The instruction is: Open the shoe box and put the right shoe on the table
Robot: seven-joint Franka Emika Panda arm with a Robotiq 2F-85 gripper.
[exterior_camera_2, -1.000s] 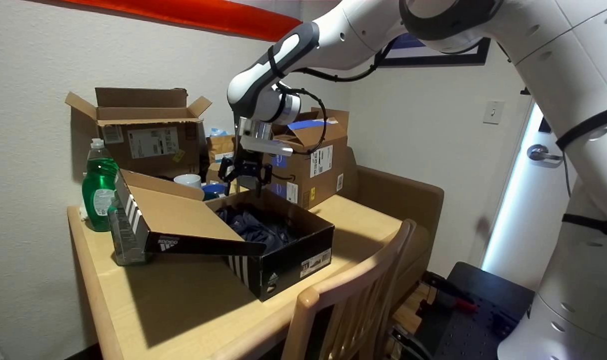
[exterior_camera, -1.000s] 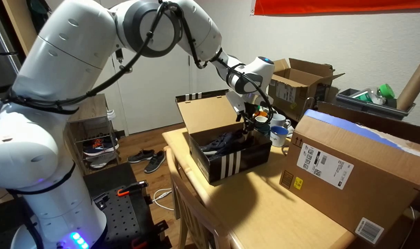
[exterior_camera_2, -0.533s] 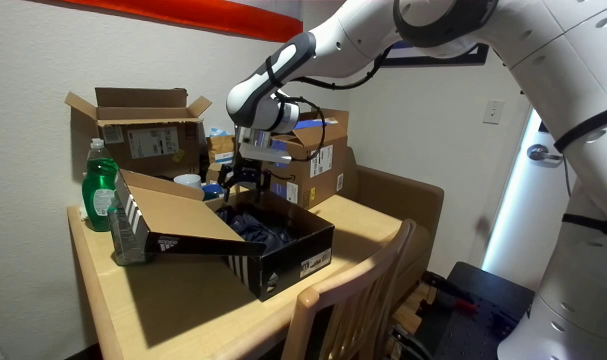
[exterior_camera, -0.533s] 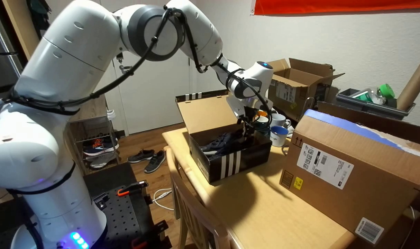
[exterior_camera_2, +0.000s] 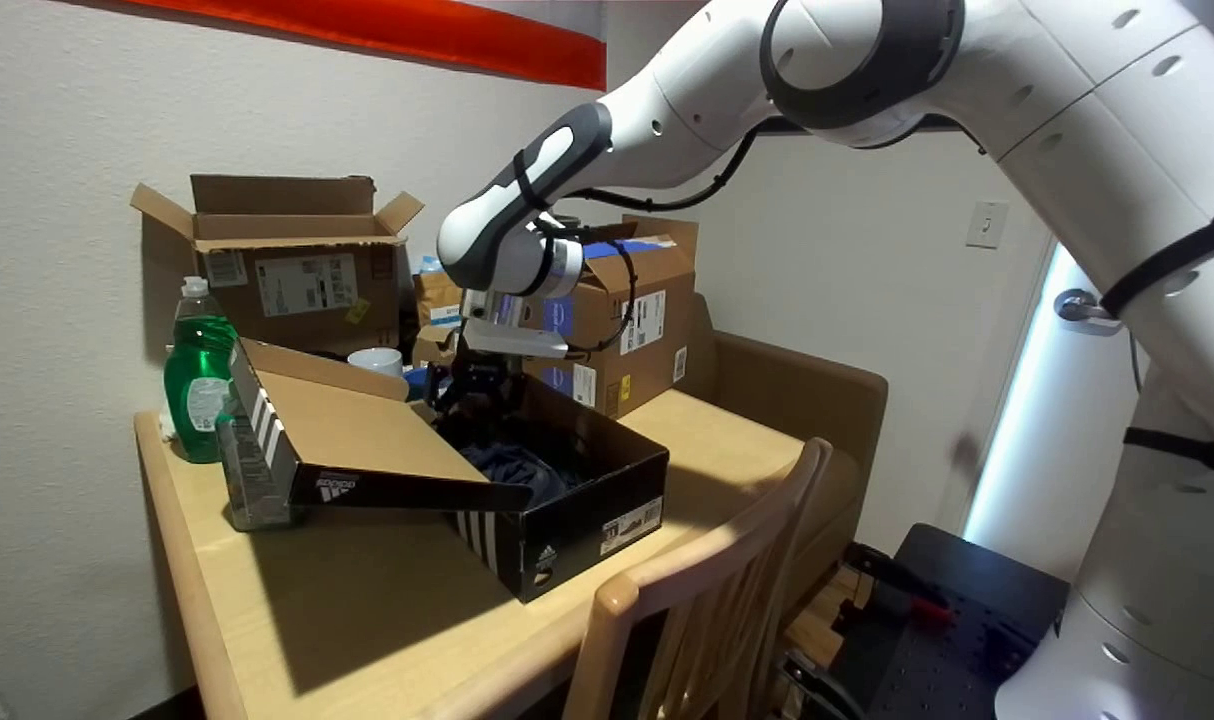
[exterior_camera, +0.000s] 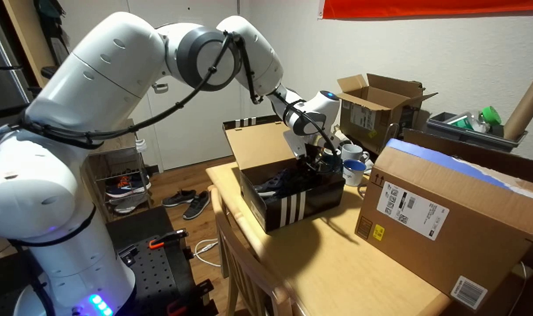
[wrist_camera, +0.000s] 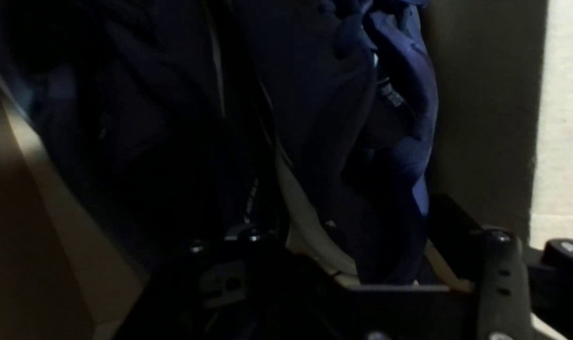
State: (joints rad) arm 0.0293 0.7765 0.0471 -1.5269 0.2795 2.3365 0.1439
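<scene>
the panda arm (exterior_camera: 113,61) is glossy white, with rounded segments (exterior_camera: 260,52) and dark grey joint rings (exterior_camera: 188,57). black straps (exterior_camera_2: 1177,258) circle it; a black cable (exterior_camera: 178,105) runs alongside. blue lights (exterior_camera: 101,305) glow on the base (exterior_camera: 86,281). the claw (wrist_camera: 352,222) is black, with shiny screw heads (wrist_camera: 498,234).

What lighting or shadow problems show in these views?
Wrist view: the shoes lose detail in near-black shadow; in an exterior view, a dark shadow lies on the table below the lid; in an exterior view, the blue base lights look blown out.
</scene>
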